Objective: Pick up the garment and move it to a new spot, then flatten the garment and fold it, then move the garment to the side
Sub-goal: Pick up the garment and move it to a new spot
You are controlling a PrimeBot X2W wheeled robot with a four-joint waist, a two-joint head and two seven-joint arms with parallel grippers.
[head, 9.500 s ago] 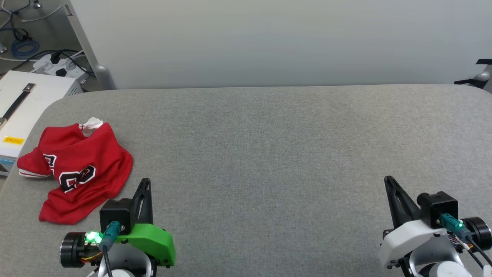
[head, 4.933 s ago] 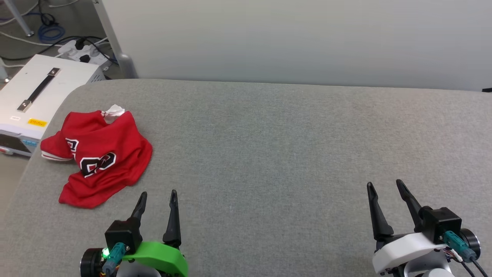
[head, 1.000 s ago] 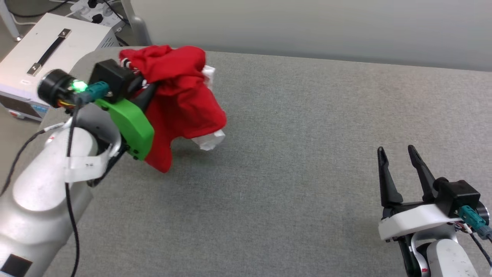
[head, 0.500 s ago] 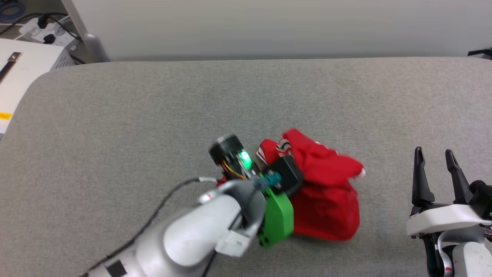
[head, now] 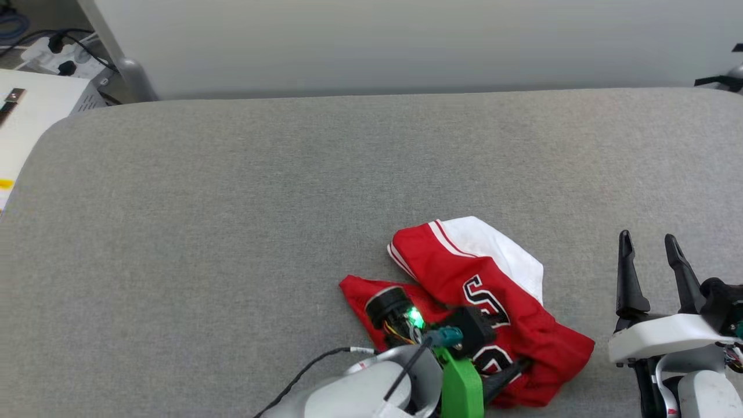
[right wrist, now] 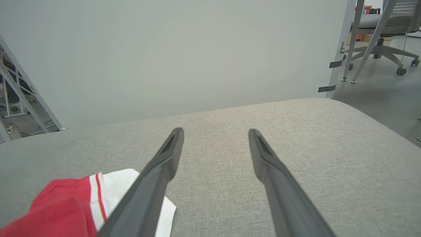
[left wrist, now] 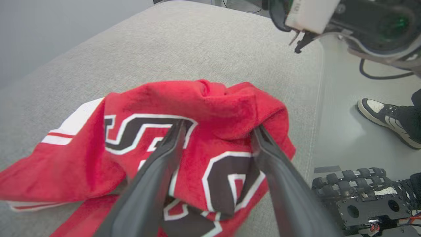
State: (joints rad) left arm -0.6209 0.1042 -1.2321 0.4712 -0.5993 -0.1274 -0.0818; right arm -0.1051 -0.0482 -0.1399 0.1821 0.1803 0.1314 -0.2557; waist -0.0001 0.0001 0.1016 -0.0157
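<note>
Far left, off the desk (head: 232,203) edge, there's a white box (head: 23,116) and a power strip (head: 58,49) on the floor, nothing to do w/ the job; the left half of the grey desk is bare cloth top; going right, the left arm comes up from the near edge and its left claw (left wrist: 218,126) sits low over the garment (head: 458,267); in the left wrist view the two fingers stand apart, approx. as wide as the other claw's, w/ a hump of red cloth rising between the tips; it touches them or nearly so, but I'd judge it isn't pinched; the garment lies crumpled on the desk, right of centre and close to the near edge, white sleeve turned up on the far side, part of the black lettering showing, hem bunched toward the right; just right of it, clear of the cloth, the right claw (head: 647,235) hovers w/ fingers apart and nothing in it; past the desk's end a person's shoe (left wrist: 381,115) shows on the floor. Progress, as I read it: the garment lies where both arms can reach it, so step one looks done or all but done; flattening isn't begun, it's a heap w/ folds and a tucked side; folding and shifting it aside are all left, i.e. most of the job.
</note>
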